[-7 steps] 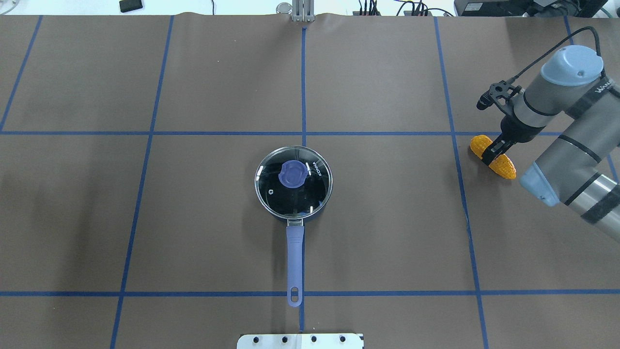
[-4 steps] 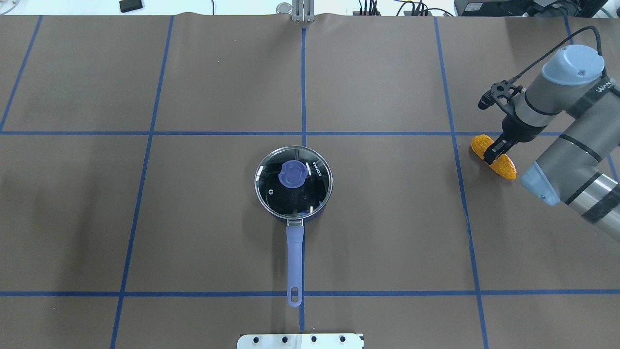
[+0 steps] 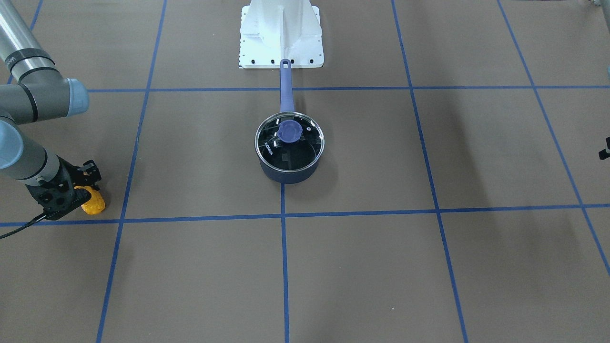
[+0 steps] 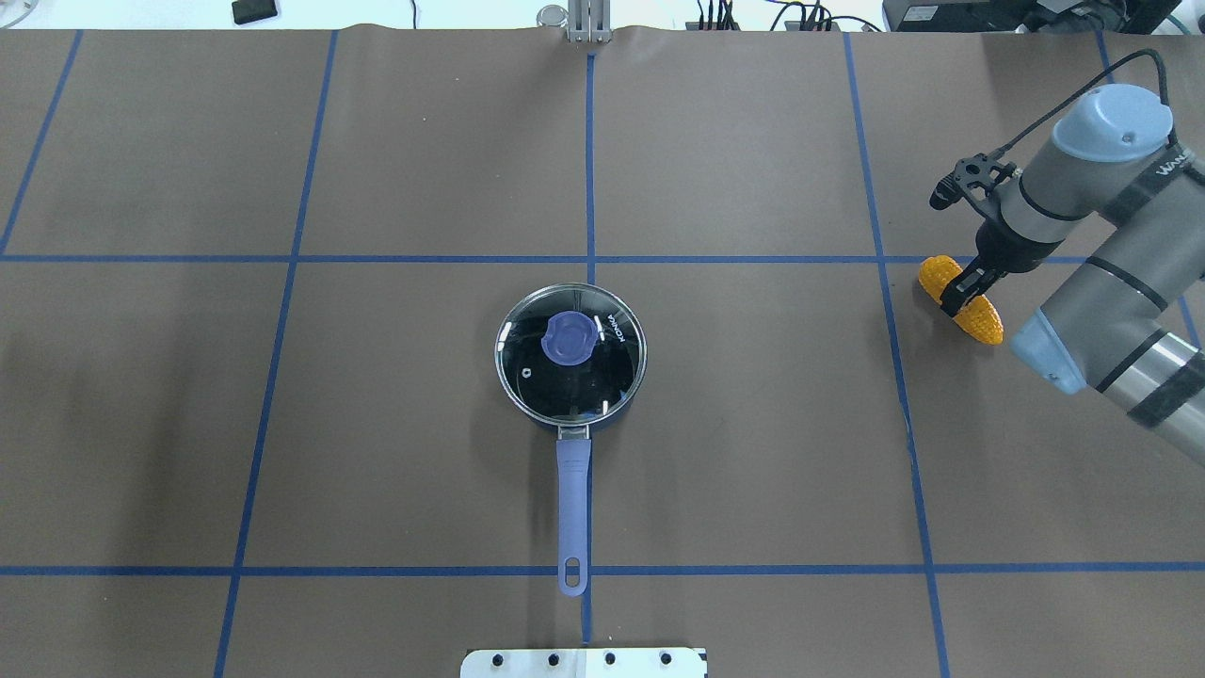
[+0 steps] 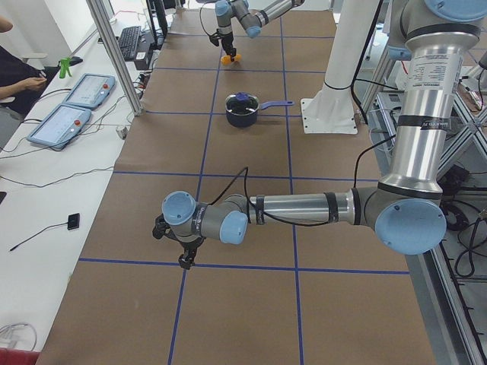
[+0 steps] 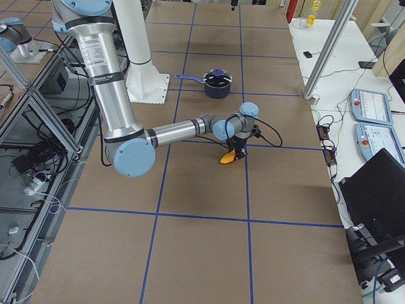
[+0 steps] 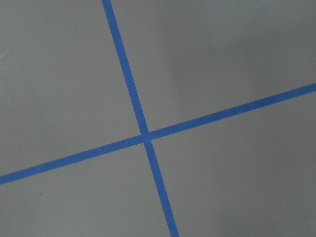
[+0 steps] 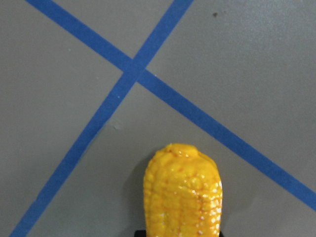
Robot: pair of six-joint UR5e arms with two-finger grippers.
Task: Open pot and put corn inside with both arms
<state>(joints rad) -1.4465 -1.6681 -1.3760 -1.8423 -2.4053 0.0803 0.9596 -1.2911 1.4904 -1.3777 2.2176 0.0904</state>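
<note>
Here, a small dark blue pot (image 3: 287, 177) sits near the middle of a brown counter (image 4: 377, 424) marked off by blue tape lines (image 7: 145, 136). Its round glass lid (image 4: 576, 384) is in place, with a blue knob (image 4: 569, 338) on top. The pot's long, paler blue handle (image 4: 572, 499) points straight back toward the robot's base.

Well apart from the pot, out on the robot's right, a short yellow-orange ear of corn (image 8: 182, 192) lies just beside a crossing of two tape lines. The right arm (image 4: 1083, 179) reaches down over it, and the right jaws are closing across the middle of the ear, so that one end shows on each side of them in the overhead view. The wrist camera looks along the ear to its rounded tip. Whether the corn rests on the counter or hangs just above it cannot be told.

The left arm (image 5: 297, 209) stretches low over the counter at the robot's far left, well away from both pot and corn. How wide the left jaws stand cannot be told; that arm's wrist camera shows only brown surface and two crossing tape lines.
</note>
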